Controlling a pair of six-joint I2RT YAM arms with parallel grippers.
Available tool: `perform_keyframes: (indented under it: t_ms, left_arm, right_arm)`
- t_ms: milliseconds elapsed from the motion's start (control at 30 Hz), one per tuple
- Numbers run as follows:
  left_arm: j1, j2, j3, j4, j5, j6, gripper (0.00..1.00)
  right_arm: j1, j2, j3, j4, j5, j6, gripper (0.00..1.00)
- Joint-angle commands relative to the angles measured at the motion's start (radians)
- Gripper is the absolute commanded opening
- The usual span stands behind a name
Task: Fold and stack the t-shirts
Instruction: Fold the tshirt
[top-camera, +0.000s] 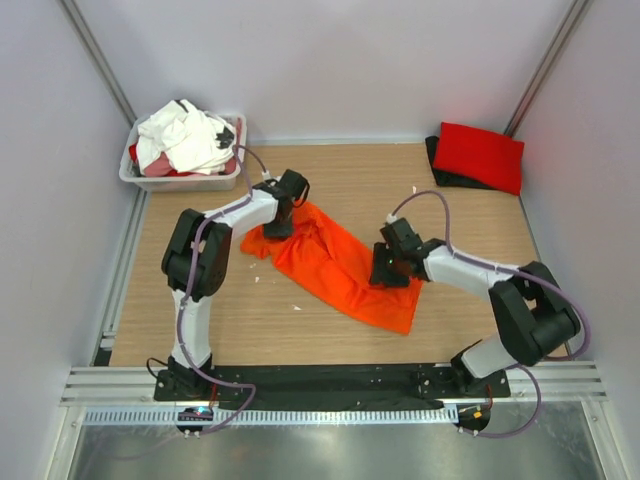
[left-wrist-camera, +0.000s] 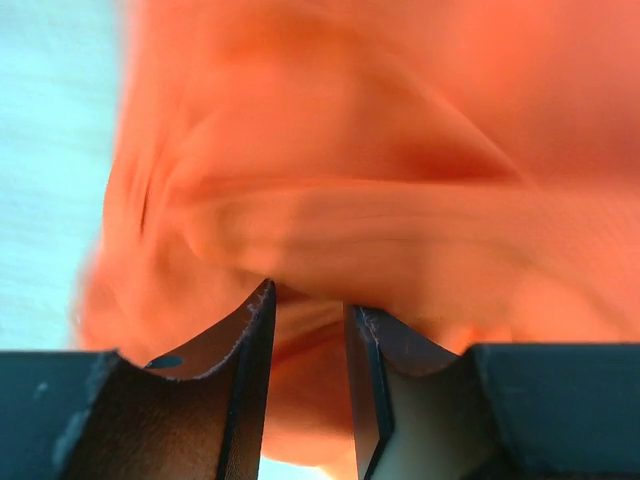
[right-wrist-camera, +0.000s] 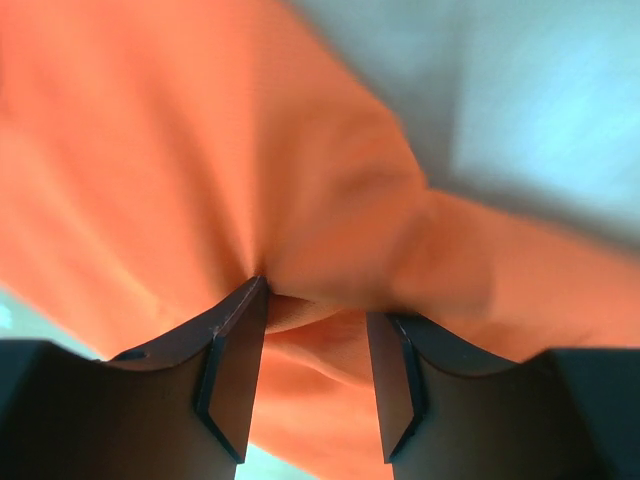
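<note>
The orange t-shirt (top-camera: 335, 268) lies rumpled (slantwise) on the bench (top-camera: 330, 175). The left tool (left-wrist-camera: 308, 305) is over a fold at its far-left end, jaws part open; the right tool (right-wrist-camera: 315, 300) likewise is over cloth near its right edge.

Left arm (top-camera: 240, 213) and right arm (top-camera: 460, 268): white links, bulky black joints. Purple cable (top-camera: 430, 195) loops off each wrist. Fingers (left-wrist-camera: 240, 380) dark, wedge-shaped, thin bevelled tips. Black base plate (top-camera: 330, 380), dotted with small screws or holes.
</note>
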Motion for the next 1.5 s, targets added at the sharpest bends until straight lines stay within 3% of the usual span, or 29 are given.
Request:
perform_keyframes:
  t_ms: [0, 67, 233, 367, 600, 700, 800, 1000, 1200, 1333, 1467]
  left_arm:
    - [0.040, 0.134, 0.188, -0.074, -0.069, 0.056, 0.34]
    - [0.040, 0.205, 0.371, -0.105, -0.049, 0.083, 0.34]
    - [0.037, 0.375, 0.710, -0.234, 0.049, 0.103, 0.31]
    - [0.008, 0.327, 0.755, -0.189, 0.142, 0.154, 0.35]
    - [0.000, 0.106, 0.719, -0.257, 0.144, 0.179, 0.52]
    - [0.009, -0.044, 0.655, -0.313, 0.127, 0.169, 0.53]
    - [0.012, -0.245, 0.464, -0.298, 0.090, 0.149, 0.56]
    - [0.012, -0.654, 0.011, -0.278, 0.153, 0.117, 0.60]
    - [0.011, -0.940, -0.329, -0.284, 0.213, 0.061, 0.68]
    - [0.011, -1.110, -0.411, -0.306, 0.235, 0.053, 0.71]
    - [0.011, -1.264, -0.430, -0.323, 0.153, 0.047, 0.73]
  right_arm:
    - [0.167, -0.135, -0.083, -0.082, -0.065, 0.186, 0.51]
    - [0.319, -0.171, -0.078, -0.050, -0.070, 0.293, 0.52]
    - [0.482, -0.194, 0.043, -0.159, 0.006, 0.340, 0.57]
    - [0.487, -0.251, 0.139, -0.223, 0.104, 0.288, 0.62]
    - [0.442, -0.201, 0.391, -0.335, 0.320, 0.141, 0.66]
    - [0.331, -0.158, 0.423, -0.247, 0.248, 0.113, 0.65]
    - [0.228, -0.087, 0.471, -0.179, 0.148, 0.092, 0.63]
    - [0.111, 0.129, 0.643, -0.108, 0.044, 0.027, 0.58]
    - [0.037, 0.398, 0.801, -0.065, -0.085, 0.020, 0.57]
    - [-0.010, 0.523, 0.854, -0.007, -0.168, 0.035, 0.58]
    - [-0.039, 0.597, 0.868, 0.066, -0.282, 0.050, 0.57]
